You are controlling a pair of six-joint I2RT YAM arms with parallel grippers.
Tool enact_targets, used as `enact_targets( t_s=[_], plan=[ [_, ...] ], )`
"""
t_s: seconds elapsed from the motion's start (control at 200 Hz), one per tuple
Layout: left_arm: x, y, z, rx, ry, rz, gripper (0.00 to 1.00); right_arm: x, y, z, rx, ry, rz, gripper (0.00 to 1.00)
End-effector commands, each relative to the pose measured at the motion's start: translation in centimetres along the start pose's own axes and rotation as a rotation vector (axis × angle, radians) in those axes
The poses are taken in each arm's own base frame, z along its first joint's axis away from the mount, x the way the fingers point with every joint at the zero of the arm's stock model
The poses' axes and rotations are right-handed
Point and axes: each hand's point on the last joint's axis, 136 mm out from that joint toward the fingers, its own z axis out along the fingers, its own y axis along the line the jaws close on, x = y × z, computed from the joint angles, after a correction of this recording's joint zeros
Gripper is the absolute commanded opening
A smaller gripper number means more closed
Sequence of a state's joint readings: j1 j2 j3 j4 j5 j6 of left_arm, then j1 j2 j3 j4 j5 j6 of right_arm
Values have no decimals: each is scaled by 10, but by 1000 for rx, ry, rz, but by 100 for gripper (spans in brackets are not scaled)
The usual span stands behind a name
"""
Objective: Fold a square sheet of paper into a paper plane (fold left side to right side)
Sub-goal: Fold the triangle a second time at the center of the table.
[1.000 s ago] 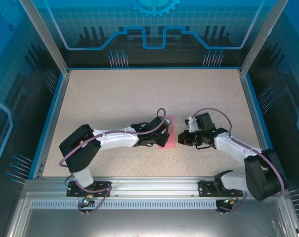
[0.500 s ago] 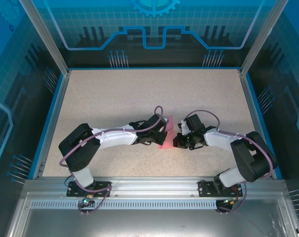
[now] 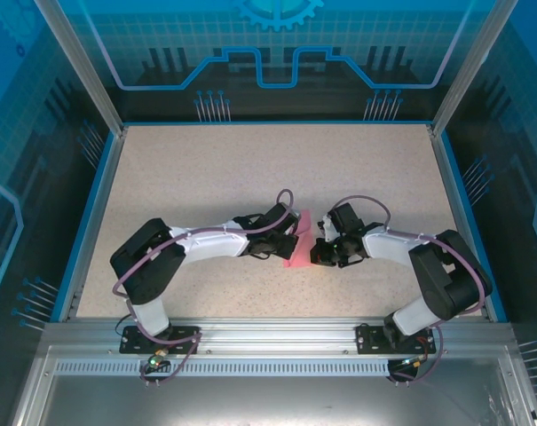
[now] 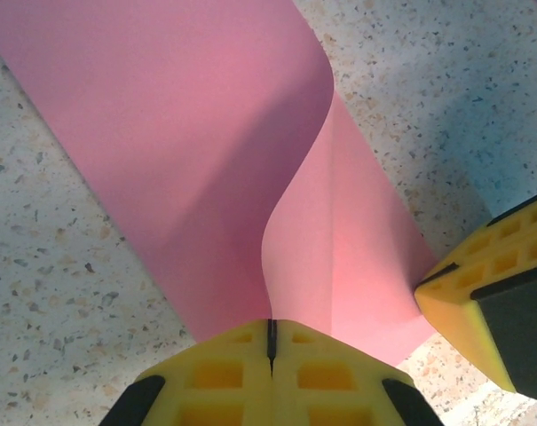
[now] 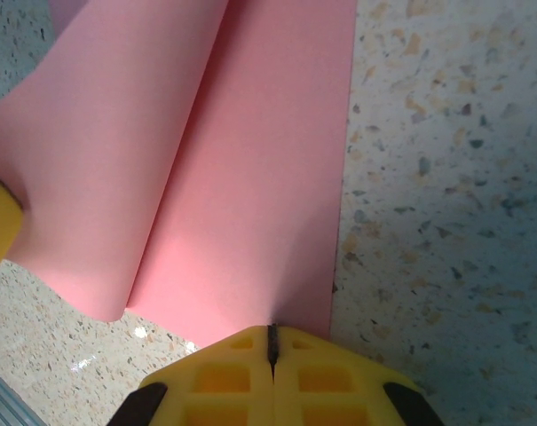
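The pink square sheet of paper (image 3: 302,247) lies mid-table between both arms. In the left wrist view its left part (image 4: 179,133) is lifted and curls over the flat layer (image 4: 357,248), and the flap's edge runs into the seam of my left gripper (image 4: 271,330), which is shut on it. My right gripper (image 5: 271,335) is shut, its tips resting on the sheet (image 5: 250,177) close to the right edge. Each wrist view shows the other arm's yellow fingers (image 4: 490,302) at its side. A paper plane is out of view.
The speckled table (image 3: 206,169) has blue rails on its left, back and right edges. A metal frame (image 3: 268,342) carries the arm bases at the near edge. The two grippers (image 3: 290,238) (image 3: 321,253) stand close together over the sheet.
My right arm has drawn in leftward and its gripper has come onto the sheet's right side. My left gripper has barely moved.
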State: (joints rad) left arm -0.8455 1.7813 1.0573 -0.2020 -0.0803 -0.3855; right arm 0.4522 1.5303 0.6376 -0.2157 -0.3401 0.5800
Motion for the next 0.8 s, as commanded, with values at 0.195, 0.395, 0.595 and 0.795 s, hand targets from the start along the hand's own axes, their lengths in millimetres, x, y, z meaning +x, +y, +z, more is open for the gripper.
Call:
enact_targets(
  t_s=[0.195, 0.395, 0.595, 0.795],
  plan=[
    [-4, 10, 9, -11, 31, 8, 0, 14, -12, 4, 75, 62, -12, 0],
    [-7, 12, 13, -16, 35, 8, 0, 14, -12, 4, 77, 68, -17, 0],
    [-8, 13, 17, -21, 47, 13, 0, 14, -12, 4, 82, 70, -20, 0],
    [-9, 15, 20, -30, 56, 18, 0, 15, -13, 4, 84, 75, -22, 0]
  ],
)
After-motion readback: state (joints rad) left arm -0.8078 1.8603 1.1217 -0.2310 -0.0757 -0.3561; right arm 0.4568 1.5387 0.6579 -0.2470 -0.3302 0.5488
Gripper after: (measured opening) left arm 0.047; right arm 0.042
